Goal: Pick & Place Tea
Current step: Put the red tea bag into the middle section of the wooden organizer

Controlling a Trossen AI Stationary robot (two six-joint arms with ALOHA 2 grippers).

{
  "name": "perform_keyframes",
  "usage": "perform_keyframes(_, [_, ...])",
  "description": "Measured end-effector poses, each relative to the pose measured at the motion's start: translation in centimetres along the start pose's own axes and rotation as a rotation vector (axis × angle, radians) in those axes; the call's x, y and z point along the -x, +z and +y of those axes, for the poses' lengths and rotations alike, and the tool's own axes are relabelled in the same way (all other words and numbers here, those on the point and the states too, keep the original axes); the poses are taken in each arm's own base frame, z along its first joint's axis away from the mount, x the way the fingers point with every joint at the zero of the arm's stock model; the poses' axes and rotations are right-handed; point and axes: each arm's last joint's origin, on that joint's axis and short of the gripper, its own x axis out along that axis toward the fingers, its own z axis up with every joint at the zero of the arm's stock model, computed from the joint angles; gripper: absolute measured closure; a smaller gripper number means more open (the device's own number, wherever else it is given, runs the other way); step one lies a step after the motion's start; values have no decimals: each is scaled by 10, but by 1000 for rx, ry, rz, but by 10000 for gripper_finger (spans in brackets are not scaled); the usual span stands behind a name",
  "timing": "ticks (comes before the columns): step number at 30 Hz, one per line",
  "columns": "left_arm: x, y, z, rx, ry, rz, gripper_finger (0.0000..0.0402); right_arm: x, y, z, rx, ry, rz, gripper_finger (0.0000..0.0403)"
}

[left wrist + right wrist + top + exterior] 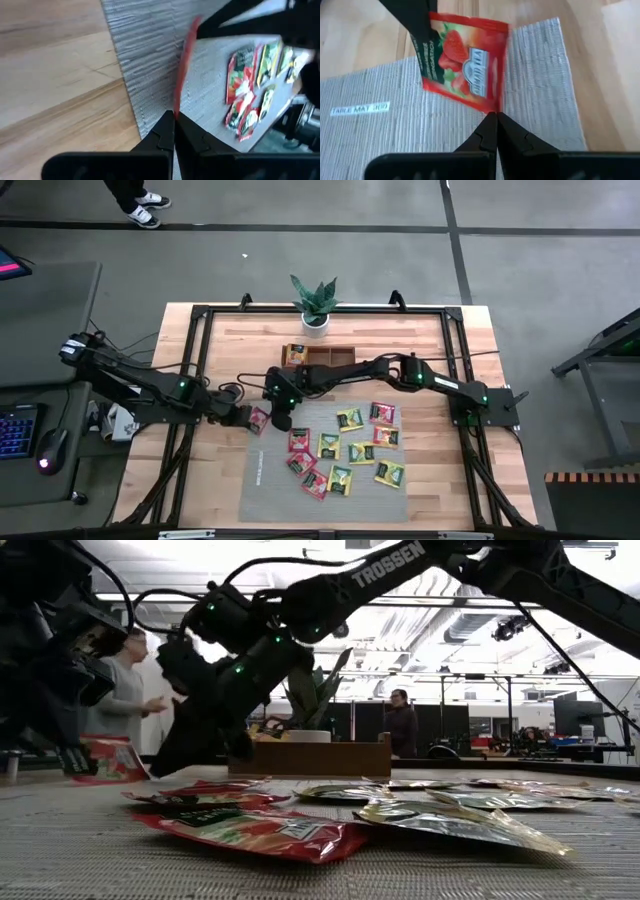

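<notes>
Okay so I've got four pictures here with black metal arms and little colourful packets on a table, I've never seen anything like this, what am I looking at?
This is a robot with two dark arms at a wooden table, each ending in a two-finger gripper. One picture looks down from above, one looks level across the table top, and two come from cameras on the arms' wrists.

On the table lies a grey ribbed mat strewn with red, yellow and green tea sachets. Behind it stand a wooden tray and a potted plant.

Both grippers meet at the mat's left edge, and both are shut on the same red strawberry sachet: the left gripper pinches one edge, the right gripper another. It looks like a handover. People show in the room behind.
</notes>
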Motion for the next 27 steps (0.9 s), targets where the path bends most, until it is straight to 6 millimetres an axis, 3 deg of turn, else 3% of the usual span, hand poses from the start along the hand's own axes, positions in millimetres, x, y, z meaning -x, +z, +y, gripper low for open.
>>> perform_keyframes(8, [2,-1,-4,-137,-16,43,401,27,10,12,50,-5,28,403])
perform_keyframes(16, [14,-5,-27,-361,-95,86,401,78,30,37,186,20,13,402])
perform_keyframes(21, [19,-6,-30,-462,-66,131,401,112,39,54,295,126,4,402])
perform_keyframes(27, [26,-7,-43,-598,-126,137,401,121,41,63,345,250,-5,402])
